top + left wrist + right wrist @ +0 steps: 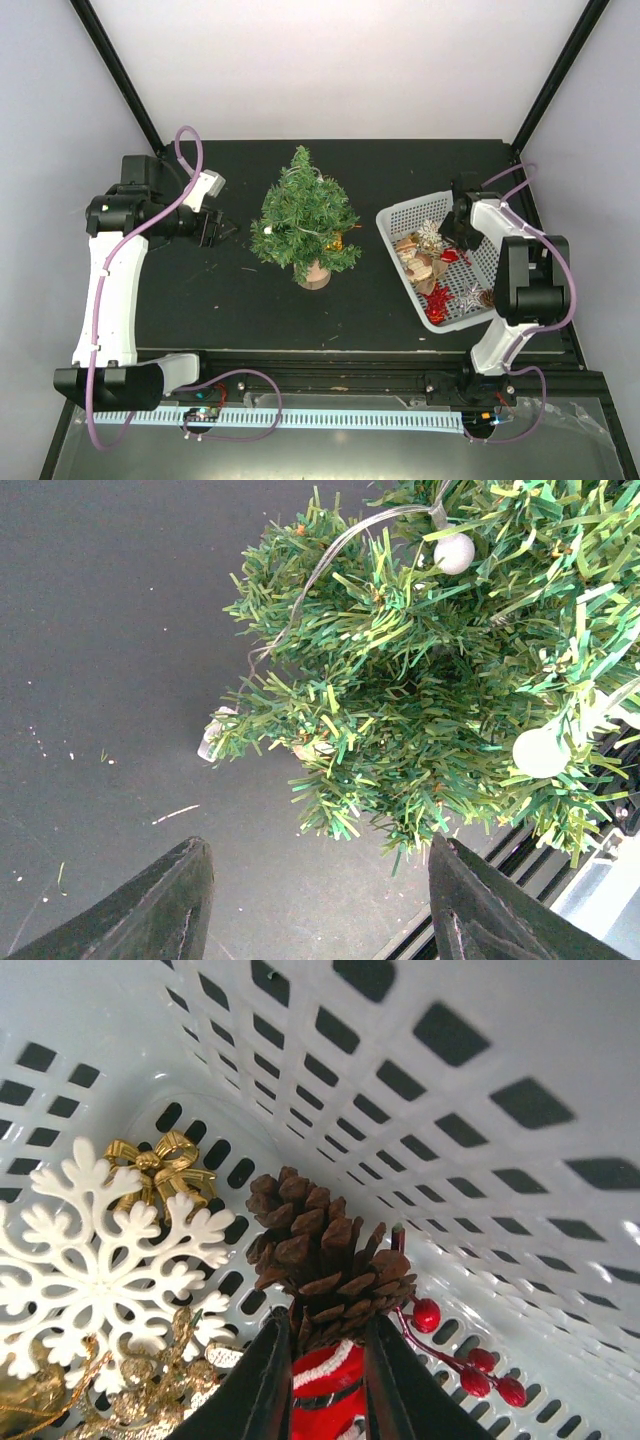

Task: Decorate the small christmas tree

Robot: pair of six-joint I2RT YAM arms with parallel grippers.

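The small christmas tree [305, 222] stands upright on its light-wood stump [316, 276] mid-table, with a gold ornament [337, 242] on its right side. In the left wrist view the tree [430, 680] carries white balls [455, 552] and a thin wire. My left gripper [212, 232] is just left of the tree, open and empty, over bare table [320, 900]. My right gripper [458, 235] is down inside the white mesh basket [400, 212]. Its jaws [330, 1360] stand close together, pinching the base of a brown pine cone [325, 1245], with a red Santa ornament [328, 1395] lying beneath the fingers.
In the basket lie a white snowflake [105, 1260], a gold bow [160, 1165], red berries [470, 1370], red stars [437, 300] and wooden pieces [420, 268]. The basket wall [480, 1110] is close ahead of the right gripper. The table's front rail [330, 355] runs along the near edge.
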